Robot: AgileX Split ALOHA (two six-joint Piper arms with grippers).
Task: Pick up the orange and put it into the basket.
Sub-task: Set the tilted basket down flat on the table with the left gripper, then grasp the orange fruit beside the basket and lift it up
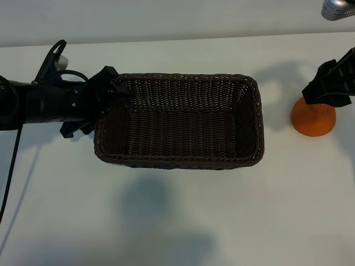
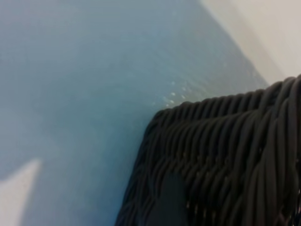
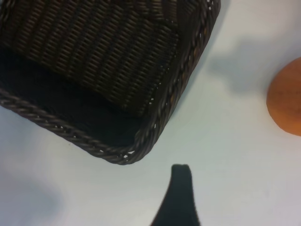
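The orange [image 1: 314,119] lies on the white table to the right of the basket [image 1: 178,161]; in the right wrist view only part of the orange [image 3: 287,96] shows at the edge. My right gripper [image 1: 328,88] hovers over the orange's far side, open, holding nothing; one dark finger [image 3: 181,193] shows above bare table, near the basket's corner [image 3: 124,155]. The dark brown wicker basket is empty. My left gripper [image 1: 101,105] is at its left end, fingers spread by the rim. In the left wrist view a dark finger [image 2: 168,202] lies against the woven wall [image 2: 235,150].
The left arm [image 1: 39,102] stretches in from the left edge with a cable trailing down. A metallic object [image 1: 335,8] pokes in at the top right corner. White table surface [image 1: 177,221] lies in front of the basket.
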